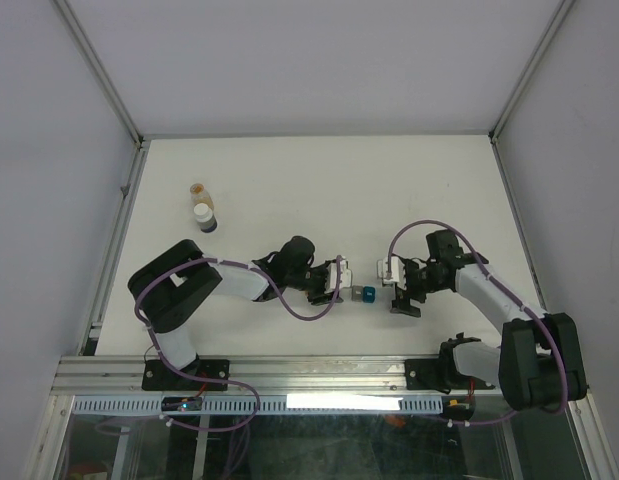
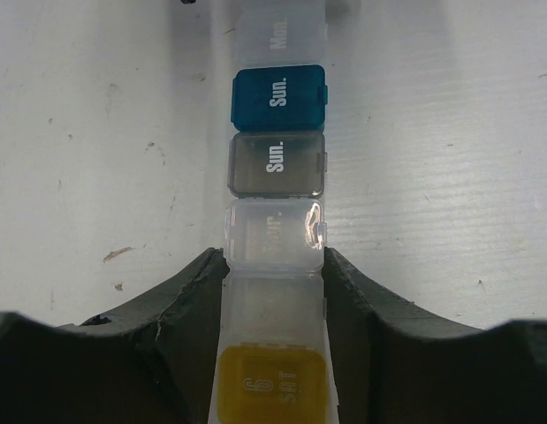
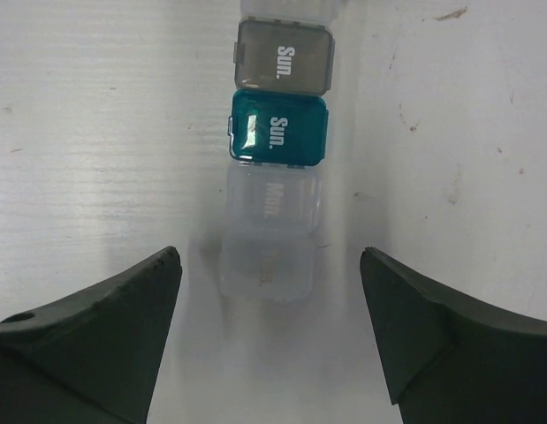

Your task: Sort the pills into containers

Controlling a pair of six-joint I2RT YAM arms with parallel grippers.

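At left wrist only | yellow cell [image 2: 271,384] | left end effector [image 2: 273,258] clamping containers [image 2: 273,234]

Down my left wrist view, the containers [image 2: 273,238] are all smooth moulded plastic. The teal compartment [image 2: 280,97] is glossy and see-through, and the smoky grey compartment [image 2: 277,163] looks just as slick. The clear ones are milky and frosted, one catching a bright glint at its catch. The yellow compartment [image 2: 271,384] is translucent, a little duller. The pads [image 2: 180,327] of my left gripper [image 2: 273,261] look like matt black rubber or foam, coarse, with a cracked edge. My right gripper [image 3: 271,256] has the same dull black. The table [image 2: 96,177] is matt white, scuffed and speckled. From above, the frame rails [image 1: 289,372] are bare brushed metal.
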